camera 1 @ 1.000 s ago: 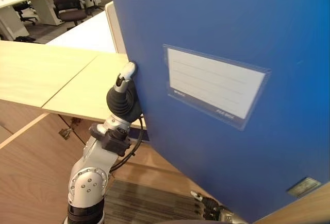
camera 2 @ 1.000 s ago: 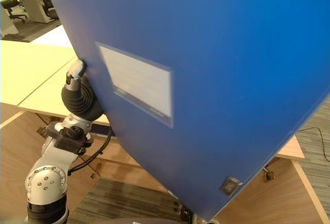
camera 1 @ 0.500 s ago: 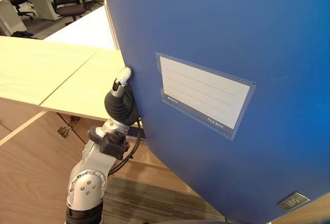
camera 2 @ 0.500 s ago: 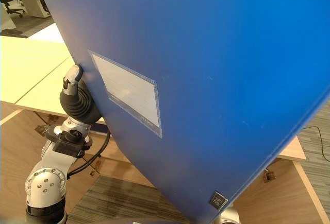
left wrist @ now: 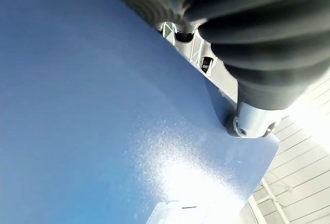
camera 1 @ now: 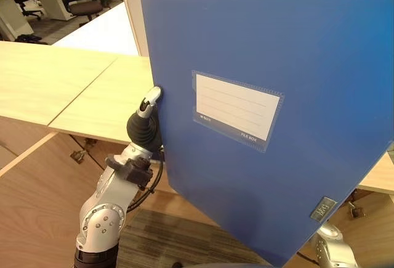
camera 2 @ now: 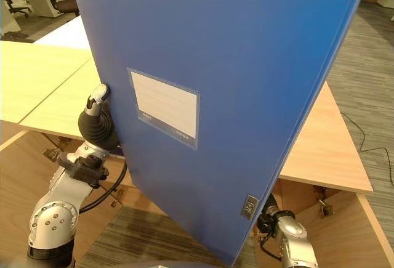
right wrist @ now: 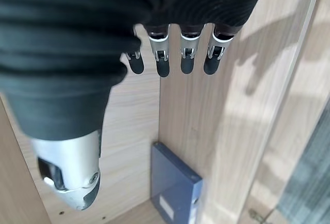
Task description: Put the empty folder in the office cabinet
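Blue folder (camera 1: 271,126) is held upright in the air close before the head camera, label pocket (camera 1: 237,109) facing it. It stands above the near edge of the light wooden desk (camera 1: 55,86) and blocks most of what lies beyond.

Left hand (camera 1: 148,105) is at the folder's left edge, thumb on the near face; in the left wrist view the thumb (left wrist: 252,123) presses the blue cover, so the hand is clamped on that edge. The fingers behind the cover are hidden.

Right hand (right wrist: 175,54) is low, below the folder; its fingers are spread wide open, holding nothing. Past them lies wood panelling with another blue file box (right wrist: 175,188) standing inside — likely the office cabinet interior (right wrist: 129,131).

Step in hand, as judged: carry phase, folder lifted but not yet in the cabinet.

Next move calls for raising the right hand to the folder's lower right corner and gripping it there, with the folder still upright in the air. Risk: a one-edge grip may let the cover swing.
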`<state>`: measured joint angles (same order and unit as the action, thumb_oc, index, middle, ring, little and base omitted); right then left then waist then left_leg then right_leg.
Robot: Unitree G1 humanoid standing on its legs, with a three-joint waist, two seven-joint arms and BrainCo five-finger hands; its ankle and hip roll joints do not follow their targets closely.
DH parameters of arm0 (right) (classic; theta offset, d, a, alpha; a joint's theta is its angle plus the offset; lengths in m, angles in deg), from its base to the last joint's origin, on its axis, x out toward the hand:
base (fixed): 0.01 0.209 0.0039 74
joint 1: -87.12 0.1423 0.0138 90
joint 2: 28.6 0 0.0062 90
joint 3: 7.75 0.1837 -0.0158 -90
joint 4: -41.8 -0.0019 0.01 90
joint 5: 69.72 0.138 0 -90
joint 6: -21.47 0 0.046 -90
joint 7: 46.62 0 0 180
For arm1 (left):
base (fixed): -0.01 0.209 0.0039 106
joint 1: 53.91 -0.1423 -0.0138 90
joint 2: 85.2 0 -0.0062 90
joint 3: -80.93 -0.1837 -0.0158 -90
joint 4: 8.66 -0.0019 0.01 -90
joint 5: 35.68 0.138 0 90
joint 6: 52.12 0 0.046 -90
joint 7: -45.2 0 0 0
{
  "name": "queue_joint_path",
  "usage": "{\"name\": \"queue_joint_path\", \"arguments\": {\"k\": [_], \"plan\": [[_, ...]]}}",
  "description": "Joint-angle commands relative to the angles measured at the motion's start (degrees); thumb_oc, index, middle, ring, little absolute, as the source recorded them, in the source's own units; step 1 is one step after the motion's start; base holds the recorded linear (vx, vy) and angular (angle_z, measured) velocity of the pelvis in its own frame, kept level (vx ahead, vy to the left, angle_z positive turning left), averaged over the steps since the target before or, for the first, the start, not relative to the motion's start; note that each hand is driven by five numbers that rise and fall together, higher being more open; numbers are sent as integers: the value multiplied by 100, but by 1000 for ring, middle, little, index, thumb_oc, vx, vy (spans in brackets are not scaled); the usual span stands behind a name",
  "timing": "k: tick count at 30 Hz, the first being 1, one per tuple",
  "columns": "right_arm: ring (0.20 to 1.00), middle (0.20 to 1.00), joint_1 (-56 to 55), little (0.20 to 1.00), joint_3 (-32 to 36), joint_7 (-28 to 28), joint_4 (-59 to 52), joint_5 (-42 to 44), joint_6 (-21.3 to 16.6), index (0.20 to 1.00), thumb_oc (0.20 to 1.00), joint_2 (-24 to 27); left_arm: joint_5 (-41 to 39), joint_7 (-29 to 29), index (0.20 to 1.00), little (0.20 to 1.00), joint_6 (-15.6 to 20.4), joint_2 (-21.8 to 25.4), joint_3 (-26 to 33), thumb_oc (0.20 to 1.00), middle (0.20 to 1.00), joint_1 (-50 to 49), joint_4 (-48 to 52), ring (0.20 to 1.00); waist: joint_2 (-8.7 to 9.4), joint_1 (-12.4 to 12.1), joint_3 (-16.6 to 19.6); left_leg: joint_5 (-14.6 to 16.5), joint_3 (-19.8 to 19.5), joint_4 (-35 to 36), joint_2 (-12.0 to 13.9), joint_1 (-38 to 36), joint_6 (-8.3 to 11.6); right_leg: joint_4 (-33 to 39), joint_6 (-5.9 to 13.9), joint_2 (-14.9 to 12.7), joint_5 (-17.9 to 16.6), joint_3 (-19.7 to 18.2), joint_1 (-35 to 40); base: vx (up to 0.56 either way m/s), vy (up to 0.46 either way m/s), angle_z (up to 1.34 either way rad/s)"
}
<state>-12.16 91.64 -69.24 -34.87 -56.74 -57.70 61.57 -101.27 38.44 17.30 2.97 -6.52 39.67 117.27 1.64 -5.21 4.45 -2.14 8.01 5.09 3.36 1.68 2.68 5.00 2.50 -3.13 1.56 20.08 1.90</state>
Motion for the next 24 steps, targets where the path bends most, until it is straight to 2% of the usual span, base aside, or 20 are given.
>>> {"name": "queue_joint_path", "arguments": {"k": [1,7,9,11,16,18,24], "plan": [[1000,1000,49,1000,365,-333,-613,738,-164,1000,1000,311,74,60,200,200,358,123,265,200,200,-21,-153,200,139,71,310,520,-311,-9,-215,-143,-280,0,82,75,123,-186,-272,0,0,0],[1000,1000,80,1000,444,-1070,-1014,1401,-40,1000,1000,430,140,137,200,200,447,351,358,200,200,-166,-110,200,99,126,302,532,-305,-9,-219,-137,-294,0,84,68,141,-205,-285,0,0,0],[1000,1000,164,1000,556,-1512,-1023,1698,59,1000,1000,348,177,139,200,200,478,412,436,200,200,-282,-91,200,73,143,302,531,-299,-9,-222,-135,-300,0,82,70,144,-220,-294,18,1,0],[1000,1000,309,1000,857,-2180,-1022,1915,207,1000,1000,156,254,91,200,200,493,436,559,200,200,-449,-74,200,51,185,306,561,-289,-9,-226,-145,-301,0,86,75,166,-234,-299,19,2,-1],[1000,1000,592,1000,1547,-3274,-1060,1609,376,1000,1000,-251,457,-206,200,200,411,345,740,200,200,-809,-48,200,33,250,290,557,-289,-9,-241,-137,-302,0,85,77,128,-297,-321,2,-1,-1],[1000,1000,626,1000,1632,-3410,-1060,1476,389,1000,1000,-288,485,-285,200,200,380,325,770,200,200,-831,-53,200,32,250,296,602,-281,-9,-239,-160,-300,0,97,78,158,-296,-305,23,-2,-4],[1000,1000,517,1000,1357,-4172,-1480,877,466,1000,1000,22,455,-472,200,200,195,303,957,200,200,-782,-197,200,40,262,260,594,-266,-9,-246,-170,-294,0,87,84,131,-357,-299,1,-5,-2]]}}
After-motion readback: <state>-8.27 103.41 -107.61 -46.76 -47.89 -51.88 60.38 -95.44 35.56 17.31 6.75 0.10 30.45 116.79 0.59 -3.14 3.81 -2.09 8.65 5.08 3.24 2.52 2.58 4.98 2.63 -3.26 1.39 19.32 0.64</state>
